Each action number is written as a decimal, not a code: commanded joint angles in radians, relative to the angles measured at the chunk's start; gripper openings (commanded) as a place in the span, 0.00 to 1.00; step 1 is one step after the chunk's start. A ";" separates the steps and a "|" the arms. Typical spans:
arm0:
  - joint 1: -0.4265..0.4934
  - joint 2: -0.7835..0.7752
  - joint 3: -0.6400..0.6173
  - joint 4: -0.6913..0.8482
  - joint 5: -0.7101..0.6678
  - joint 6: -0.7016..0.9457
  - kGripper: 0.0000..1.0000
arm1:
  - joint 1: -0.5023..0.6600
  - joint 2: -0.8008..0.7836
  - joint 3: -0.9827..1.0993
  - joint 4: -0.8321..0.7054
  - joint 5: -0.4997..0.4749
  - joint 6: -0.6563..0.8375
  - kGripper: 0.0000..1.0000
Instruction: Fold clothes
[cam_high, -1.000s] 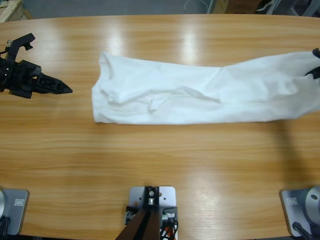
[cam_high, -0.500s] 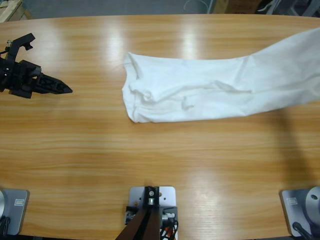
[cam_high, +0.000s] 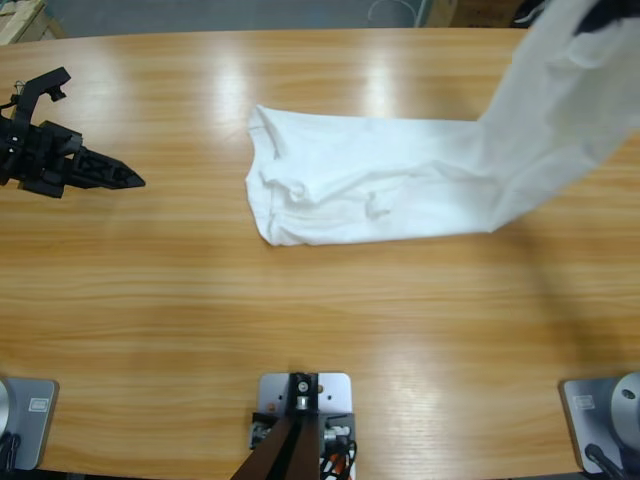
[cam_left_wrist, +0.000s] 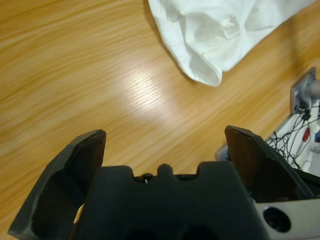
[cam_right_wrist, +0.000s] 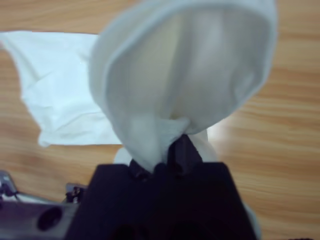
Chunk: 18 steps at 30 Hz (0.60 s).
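While my left gripper (cam_high: 128, 180) waits at the table's (cam_high: 330, 330) left end, jaws wide and holding nothing, the T-shirt (cam_high: 380, 195) lies mid-table, its left end unmoved since half a second ago. My right gripper (cam_right_wrist: 175, 150), clamped on its right end, has hoisted that end higher, ready to fold leftward over the rest of the shirt.

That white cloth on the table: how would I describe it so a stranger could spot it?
On the long wooden table, right of the middle, lies a crumpled white T-shirt. Its right end is lifted by the right hand; it is the table's only soft white thing.
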 joint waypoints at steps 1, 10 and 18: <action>0.011 -0.026 0.040 -0.010 -0.015 0.003 0.93 | 0.230 0.208 -0.334 0.136 0.008 0.100 0.00; 0.011 -0.041 0.045 -0.010 -0.015 0.003 0.93 | 0.385 0.323 -0.402 0.139 0.038 0.148 0.00; 0.011 -0.039 0.045 -0.010 -0.013 0.004 1.00 | 0.441 0.408 -0.421 0.140 0.059 0.154 0.00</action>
